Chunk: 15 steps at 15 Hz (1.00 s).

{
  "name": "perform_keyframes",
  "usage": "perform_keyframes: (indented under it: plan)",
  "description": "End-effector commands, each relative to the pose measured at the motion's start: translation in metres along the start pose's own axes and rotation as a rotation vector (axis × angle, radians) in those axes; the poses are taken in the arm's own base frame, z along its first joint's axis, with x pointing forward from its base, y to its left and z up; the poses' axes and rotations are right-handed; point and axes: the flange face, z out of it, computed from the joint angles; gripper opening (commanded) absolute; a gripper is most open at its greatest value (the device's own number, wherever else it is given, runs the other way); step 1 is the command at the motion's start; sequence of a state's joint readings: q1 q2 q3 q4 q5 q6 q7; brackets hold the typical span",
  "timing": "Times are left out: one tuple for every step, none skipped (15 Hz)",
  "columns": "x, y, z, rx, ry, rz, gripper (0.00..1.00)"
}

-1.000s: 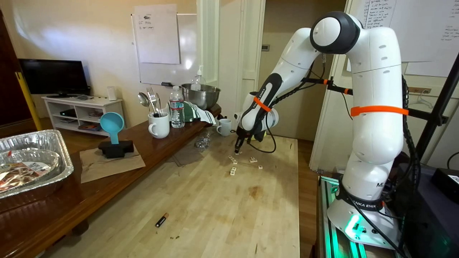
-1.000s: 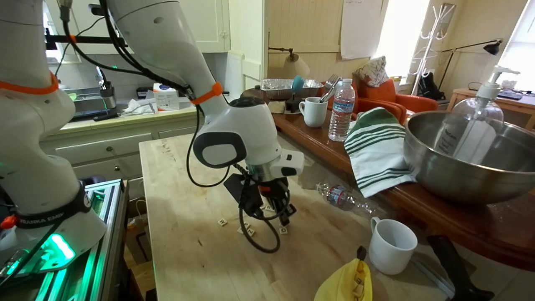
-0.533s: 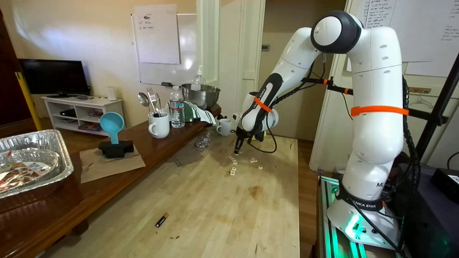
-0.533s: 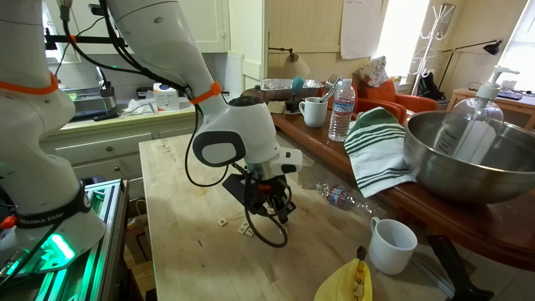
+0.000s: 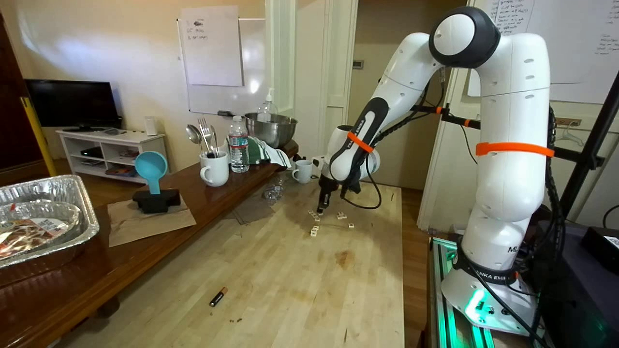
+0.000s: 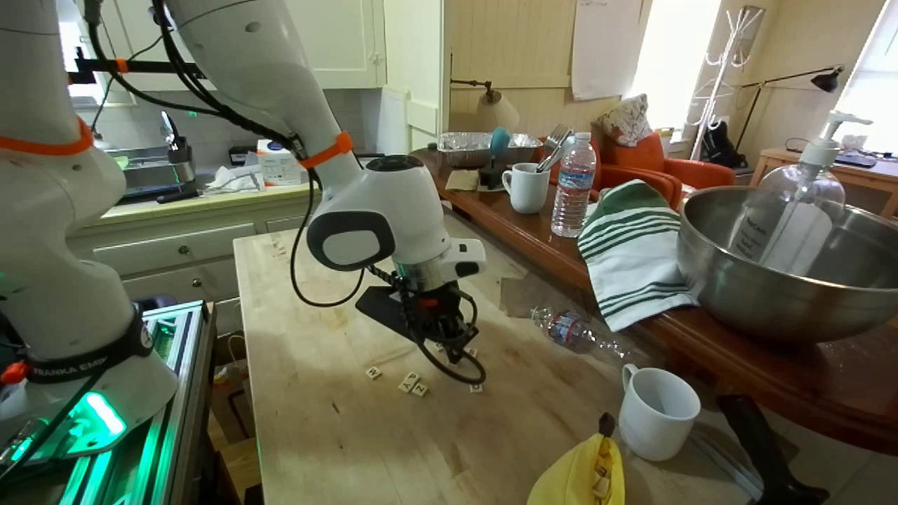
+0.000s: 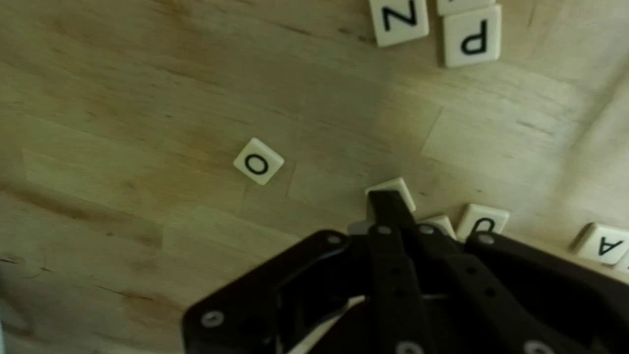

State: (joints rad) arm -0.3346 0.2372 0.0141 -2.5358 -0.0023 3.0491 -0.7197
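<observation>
Tool (image 7: 393,199), fully narrow, points down among tiles (image 7: 258,161) lettered O, Z and P.

Kitchen drawers (image 6: 161,247), an orange armchair (image 6: 652,160) and a television (image 5: 72,104) suggest a home.

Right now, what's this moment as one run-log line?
Gripper: shut; nearest: partly hidden tile; contact: unclear; nearby: O tile, P tile; surface: wooden tabletop
</observation>
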Motion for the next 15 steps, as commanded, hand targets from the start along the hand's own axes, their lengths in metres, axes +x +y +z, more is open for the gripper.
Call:
perform_keyframes:
  plan:
    - [-0.03,-0.028,0.017,0.054,-0.072,-0.122,0.0]
    - [-0.03,-0.032,0.015,0.056,-0.069,-0.149,0.0]
    - [-0.03,-0.036,0.013,0.062,-0.067,-0.173,0.0]
    - [-0.03,-0.04,0.011,0.062,-0.063,-0.196,0.0]
    - [-0.031,-0.044,0.01,0.067,-0.064,-0.218,0.0]
    - [-0.032,-0.048,0.009,0.071,-0.065,-0.238,0.0]
    - [-0.034,-0.051,0.009,0.074,-0.068,-0.256,0.0]
    - [-0.035,-0.055,0.008,0.076,-0.069,-0.274,0.0]
    - [-0.035,-0.057,0.007,0.075,-0.068,-0.291,0.0]
    - [-0.035,-0.06,0.006,0.077,-0.067,-0.304,0.0]
    - [-0.034,-0.063,0.006,0.077,-0.065,-0.317,0.0]
    - [-0.032,-0.065,0.005,0.072,-0.063,-0.329,0.0]
    - [-0.03,-0.067,0.005,0.073,-0.06,-0.344,0.0]
    - [-0.028,-0.069,0.005,0.07,-0.058,-0.356,0.0]
    - [-0.026,-0.071,0.005,0.07,-0.057,-0.368,0.0]
